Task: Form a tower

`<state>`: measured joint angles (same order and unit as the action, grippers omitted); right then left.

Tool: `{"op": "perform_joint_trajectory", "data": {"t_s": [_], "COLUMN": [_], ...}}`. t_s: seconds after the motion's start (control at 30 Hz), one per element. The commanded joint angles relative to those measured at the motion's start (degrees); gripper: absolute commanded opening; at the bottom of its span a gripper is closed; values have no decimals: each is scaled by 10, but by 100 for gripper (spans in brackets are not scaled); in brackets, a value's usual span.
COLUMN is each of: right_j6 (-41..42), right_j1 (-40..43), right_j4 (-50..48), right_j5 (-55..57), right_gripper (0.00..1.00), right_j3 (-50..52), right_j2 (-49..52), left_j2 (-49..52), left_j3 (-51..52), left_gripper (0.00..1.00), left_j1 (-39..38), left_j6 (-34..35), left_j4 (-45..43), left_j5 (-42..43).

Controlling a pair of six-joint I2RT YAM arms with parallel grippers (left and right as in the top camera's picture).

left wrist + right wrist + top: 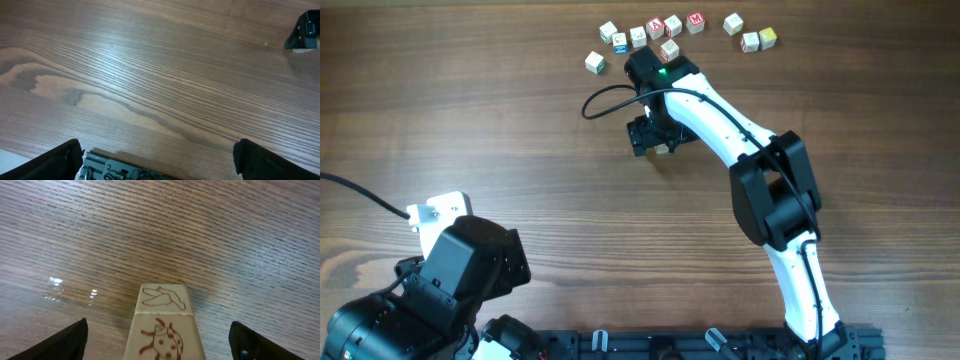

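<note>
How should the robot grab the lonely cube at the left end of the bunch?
Pinch the cube by two opposite sides, coming straight down from above. It sits flat on the table, apart from the other cubes, leaving room either side.

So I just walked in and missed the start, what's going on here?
The right tool straddles a narrow tower of wooden cubes mid-table, fingers open and clear of its sides. Loose cubes lie in a row on the far side. The left tool hangs open over the table, holding nothing.
</note>
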<state>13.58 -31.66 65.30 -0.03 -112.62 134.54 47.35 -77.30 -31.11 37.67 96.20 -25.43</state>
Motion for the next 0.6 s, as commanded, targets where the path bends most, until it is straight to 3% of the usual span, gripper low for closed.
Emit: {"op": "perform_joint_trajectory", "data": {"t_s": [0.0,0.13,0.27,0.57], "right_j6": [2,2,2,8], "right_j1": [2,2,2,2], "right_j4": [-1,-7,-7,10], "right_j5": [-4,-5,-15,-15], "right_gripper": [90,89,75,66], "right_j3": [-7,-7,-7,-5], "right_j2": [-58,-69,-68,-62], "left_j2": [0,0,0,0], "left_j3": [0,0,0,0], "left_gripper": [100,100,100,100], "left_j1": [3,3,3,3], "left_j6": [5,5,5,5], "left_j4": [-1,-1,-1,-1], "left_j5": [-1,-1,-1,-1]}}
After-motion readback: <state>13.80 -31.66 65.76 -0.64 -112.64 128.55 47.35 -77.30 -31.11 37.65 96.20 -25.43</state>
